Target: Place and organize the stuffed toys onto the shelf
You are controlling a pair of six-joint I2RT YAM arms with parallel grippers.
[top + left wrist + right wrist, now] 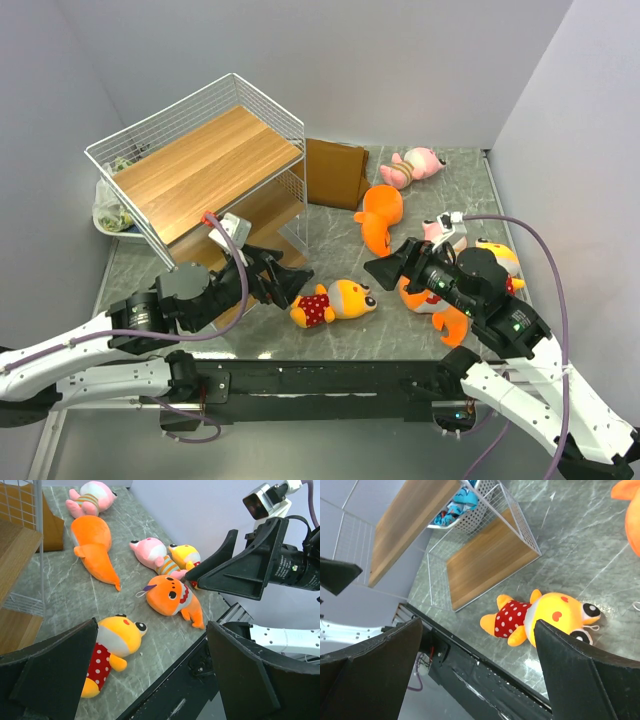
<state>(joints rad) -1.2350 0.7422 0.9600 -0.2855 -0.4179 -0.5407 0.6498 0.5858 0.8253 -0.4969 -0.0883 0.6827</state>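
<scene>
From above, we saw both claws spread wide and empty. The left gripper [290, 285] hovered just beside the near dotted toy [332, 303], which lay on the table [330, 240] in front of the shelf [200, 165]. The right gripper [388, 262] hung near the toy's head. We judged the left arm the better one for this pick. It should close across the toy's red torso rather than a limb, lift it clear of the wire rim, and set it toward the back of a board so the others have room. The right arm covered most of the second shark [450, 322], and the top board hid part of the lower tiers.

In the left wrist view, the near dotted toy lay low between our own fingers, close to one of them, so we thought the claw should centre over it before descending. The first shark [92, 545], a pink toy [150, 550] and the second shark's face showed plainly. The shelf was cut off at the frame edge, and the other dotted toy [185, 555] was half hidden behind the right claw.

In the right wrist view, the near dotted toy lay just beside the lower board, and one finger covered part of its head. We could not tell what filled the basket [480, 510] behind the shelf.
</scene>
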